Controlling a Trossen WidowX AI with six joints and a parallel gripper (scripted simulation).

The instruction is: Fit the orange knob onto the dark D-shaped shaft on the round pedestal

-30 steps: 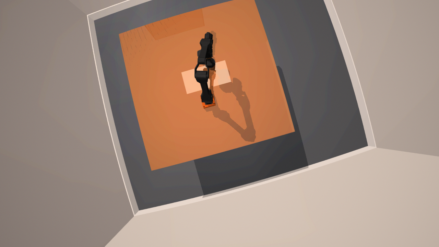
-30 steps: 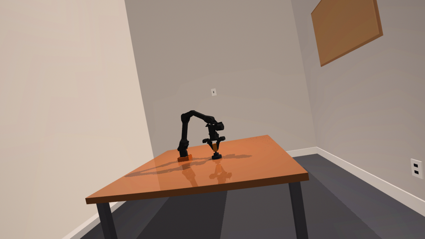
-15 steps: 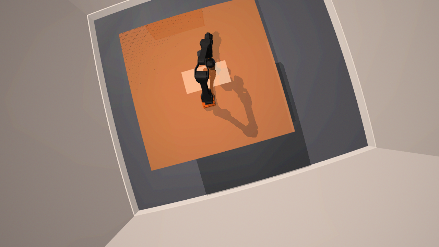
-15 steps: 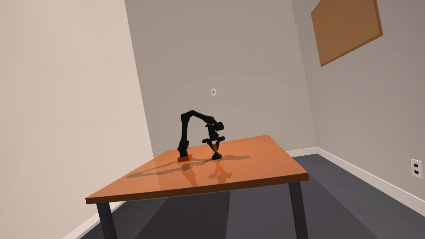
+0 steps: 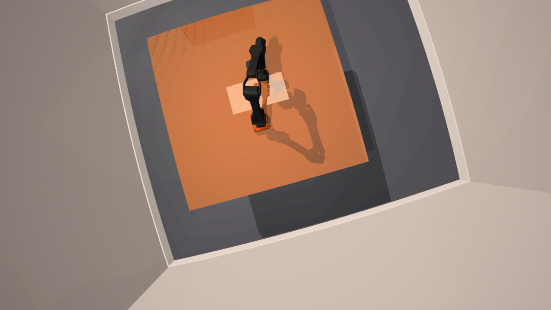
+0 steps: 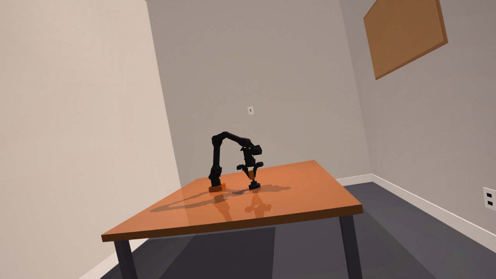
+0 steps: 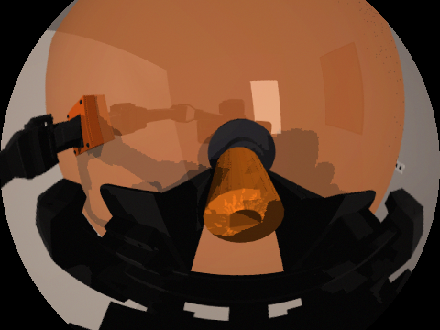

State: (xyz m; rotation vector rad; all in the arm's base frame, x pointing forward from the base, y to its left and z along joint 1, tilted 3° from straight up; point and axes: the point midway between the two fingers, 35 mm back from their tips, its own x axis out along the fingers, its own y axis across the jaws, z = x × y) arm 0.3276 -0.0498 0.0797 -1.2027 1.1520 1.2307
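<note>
My gripper (image 6: 251,176) (image 7: 238,174) points down and is shut on the orange knob (image 6: 251,173) (image 7: 243,202), a ribbed tapered cylinder. In the wrist view the knob's near end shows a dark recess. The round dark pedestal (image 6: 254,186) (image 7: 222,135) stands on the table, directly below the knob. In the exterior view a short piece of the dark shaft (image 6: 253,181) shows between the knob's lower end and the pedestal. Whether the shaft's tip is inside the hole cannot be told. The shaft's flat side is hidden. In the top view the arm covers knob and pedestal.
The arm's orange base block (image 5: 261,129) (image 6: 217,188) (image 7: 95,124) is fixed on the orange table (image 5: 215,162) (image 6: 294,197) (image 7: 206,50), to the left of the pedestal in the exterior view. The arm's shadow and pale light patches lie across the table top.
</note>
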